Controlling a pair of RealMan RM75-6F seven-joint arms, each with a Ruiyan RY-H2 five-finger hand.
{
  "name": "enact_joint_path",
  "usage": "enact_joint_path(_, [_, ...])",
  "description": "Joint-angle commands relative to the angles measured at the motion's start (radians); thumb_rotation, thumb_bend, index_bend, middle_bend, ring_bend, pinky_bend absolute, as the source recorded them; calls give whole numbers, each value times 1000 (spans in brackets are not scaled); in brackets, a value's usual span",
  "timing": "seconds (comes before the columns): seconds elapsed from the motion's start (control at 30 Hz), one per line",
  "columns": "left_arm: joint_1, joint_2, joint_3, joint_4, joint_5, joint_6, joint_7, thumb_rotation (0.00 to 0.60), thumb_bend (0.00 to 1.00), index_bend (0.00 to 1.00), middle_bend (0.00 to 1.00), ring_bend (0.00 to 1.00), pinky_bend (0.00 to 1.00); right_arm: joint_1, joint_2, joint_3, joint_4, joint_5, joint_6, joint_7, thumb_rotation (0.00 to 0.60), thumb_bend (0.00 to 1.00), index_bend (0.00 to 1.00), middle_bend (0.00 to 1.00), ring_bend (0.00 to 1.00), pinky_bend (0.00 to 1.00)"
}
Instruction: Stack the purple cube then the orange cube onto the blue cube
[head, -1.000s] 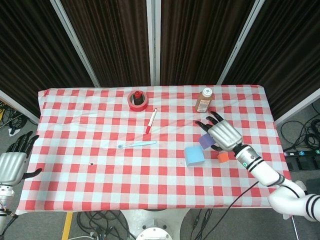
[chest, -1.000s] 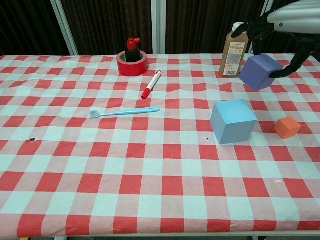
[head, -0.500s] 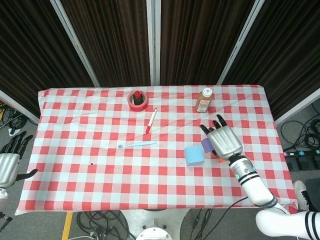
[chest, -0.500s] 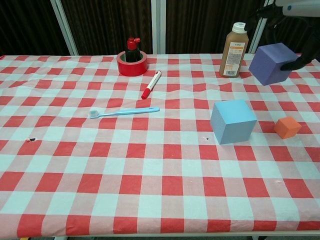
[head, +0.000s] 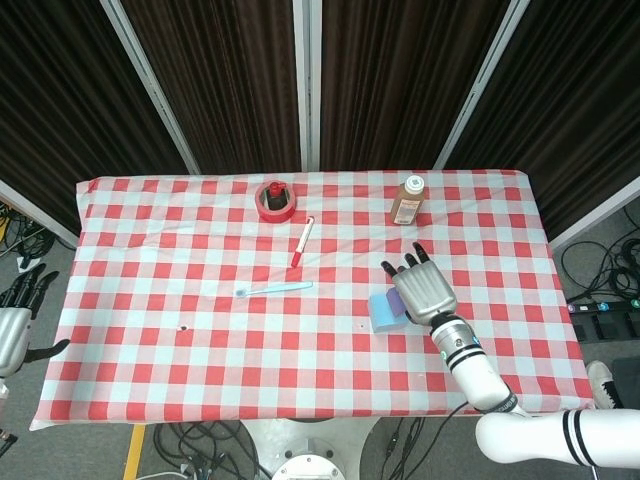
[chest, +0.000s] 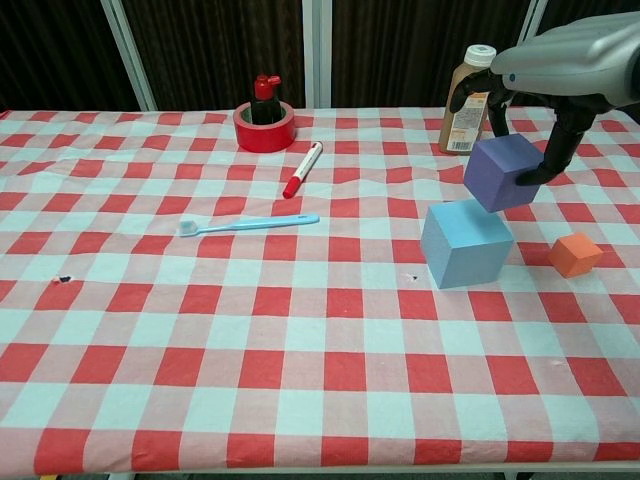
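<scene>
From the head view my right hand (head: 422, 291) covers most of the purple cube (chest: 504, 171) and hides the orange cube (chest: 575, 254) entirely; my left hand (head: 14, 325) sits off the table's left edge, cut by the frame, its fingers apart around nothing. In the chest view my right-hand fingers (chest: 558, 148) pinch the purple cube, tilted, in the air just above the blue cube's (chest: 465, 242) far right corner; whether they touch I cannot tell; the orange cube rests right of the blue one. Behind stands a brown bottle (chest: 468, 101), partly masked by my hand; leftward lie a red marker (chest: 302, 169), a blue toothbrush (chest: 248, 223) and a red tape roll (chest: 264, 128) ringing a dark red-capped bottle.
</scene>
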Motion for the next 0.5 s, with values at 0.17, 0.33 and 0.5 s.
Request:
enact_joint_path(0.17, [3,1,-2,10,-1,3,-16,600,121,134,118,88,223,28,-45,-5,33,46,6,-11,600,147,151,482,165,30])
enact_joint_path(0.33, [4,1,-1,25,-10,-9,-32,600,123,134,118,88,223,37,-67,-10,43,58,23,-14,600,147,151,482,169,27])
enact_joint_path(0.5, [6,-4,0,40,-2,-1,-32,600,123,134,118,88,223,42,-84,-14,52,72,31,-11,600,147,151,482,169,21])
